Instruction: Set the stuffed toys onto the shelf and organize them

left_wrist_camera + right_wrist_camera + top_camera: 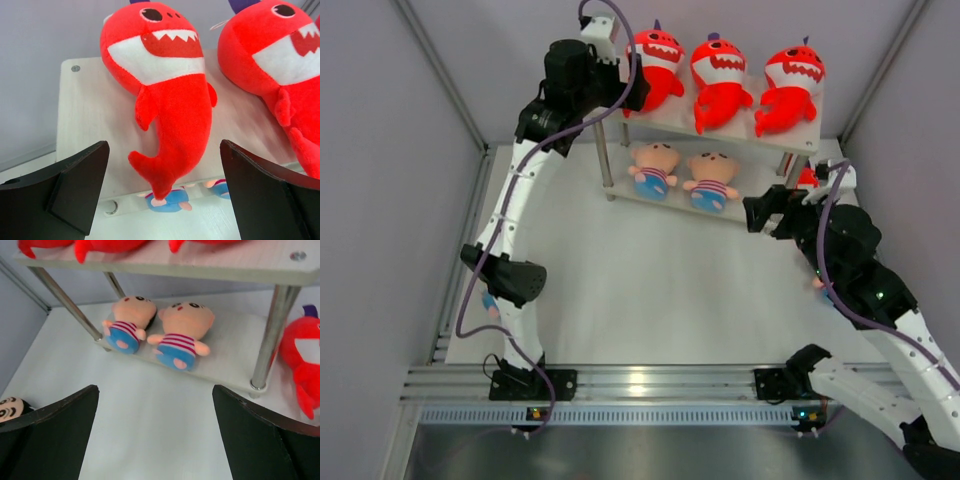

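Note:
Three red shark plushes lie in a row on the shelf's top board: left, middle and right. Two boy dolls lie side by side on the lower board. My left gripper is open just in front of the left shark, whose tail points down between the wide-apart fingers without touching them. My right gripper is open and empty, high above the table in front of the shelf's right end, facing the two dolls.
A fourth red shark sits on the table behind the shelf's right front leg. A doll's head shows at the right wrist view's lower left. The same doll is partly hidden behind the left arm. Grey walls enclose the table.

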Tool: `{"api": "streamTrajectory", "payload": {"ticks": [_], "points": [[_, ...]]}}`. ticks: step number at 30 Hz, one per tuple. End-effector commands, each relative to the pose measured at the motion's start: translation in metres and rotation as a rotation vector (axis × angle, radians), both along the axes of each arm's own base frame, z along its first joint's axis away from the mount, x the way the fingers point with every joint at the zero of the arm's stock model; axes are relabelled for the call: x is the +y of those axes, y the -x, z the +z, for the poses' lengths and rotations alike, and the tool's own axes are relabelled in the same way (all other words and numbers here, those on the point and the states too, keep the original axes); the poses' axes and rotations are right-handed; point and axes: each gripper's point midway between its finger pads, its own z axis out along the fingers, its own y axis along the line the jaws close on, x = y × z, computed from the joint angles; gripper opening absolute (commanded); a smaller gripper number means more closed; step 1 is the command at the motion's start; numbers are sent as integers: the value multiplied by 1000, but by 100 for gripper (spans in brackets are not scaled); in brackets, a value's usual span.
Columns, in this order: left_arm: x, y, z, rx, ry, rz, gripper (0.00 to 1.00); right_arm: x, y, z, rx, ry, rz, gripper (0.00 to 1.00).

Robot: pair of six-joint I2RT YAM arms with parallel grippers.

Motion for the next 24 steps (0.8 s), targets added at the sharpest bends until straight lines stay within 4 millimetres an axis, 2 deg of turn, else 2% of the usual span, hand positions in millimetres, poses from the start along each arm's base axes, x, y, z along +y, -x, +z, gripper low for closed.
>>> {"api": "streamTrajectory", "payload": {"ticks": [1, 2, 3, 4, 6, 7, 9, 10, 11, 12, 13, 14, 15, 16, 18, 19, 20, 21, 24], "points": [[19, 29, 53, -131, -7, 5, 98, -28, 6, -26, 94, 20, -143, 98], [23, 36, 58, -146, -16, 4, 98, -48, 5, -35, 126, 36, -261, 99], [24, 36, 48, -124, -33, 10, 98, -64, 12, -58, 202, 98, -328, 99], [28, 43, 54, -137, -36, 13, 98, -81, 14, -65, 219, 129, -418, 99], [33, 46, 45, -120, -65, 25, 98, -101, 21, -87, 269, 148, -506, 99], [38, 53, 50, -127, -66, 31, 98, -109, 23, -92, 273, 143, -533, 99], [44, 59, 47, -124, -106, 38, 98, -127, 27, -102, 266, 114, -602, 100], [48, 65, 47, -128, -127, 38, 98, -139, 28, -114, 290, 124, -650, 99], [51, 69, 48, -134, -137, 37, 98, -136, 27, -122, 312, 137, -632, 99], [52, 73, 44, -126, -152, 32, 98, -149, 27, -132, 345, 137, -679, 99], [58, 82, 50, -144, -161, 38, 98, -141, 20, -145, 391, 120, -624, 99], [59, 83, 39, -125, -182, 33, 98, -141, 18, -159, 428, 108, -606, 99], [61, 86, 36, -118, -194, 33, 98, -158, 17, -168, 456, 74, -659, 99], [65, 90, 38, -128, -210, 38, 98, -159, 10, -172, 459, 43, -645, 99], [67, 91, 27, -109, -230, 36, 98, -189, 13, -188, 495, 19, -744, 99], [69, 95, 27, -113, -238, 36, 98, -195, 12, -193, 509, 16, -735, 99], [69, 94, 18, -93, -250, 33, 98, -204, 10, -203, 538, 16, -753, 99], [70, 95, 15, -88, -254, 33, 98, -226, 15, -209, 556, 6, -820, 99], [70, 98, 5, -66, -273, 21, 98, -256, 23, -235, 632, 13, -915, 100]]}}
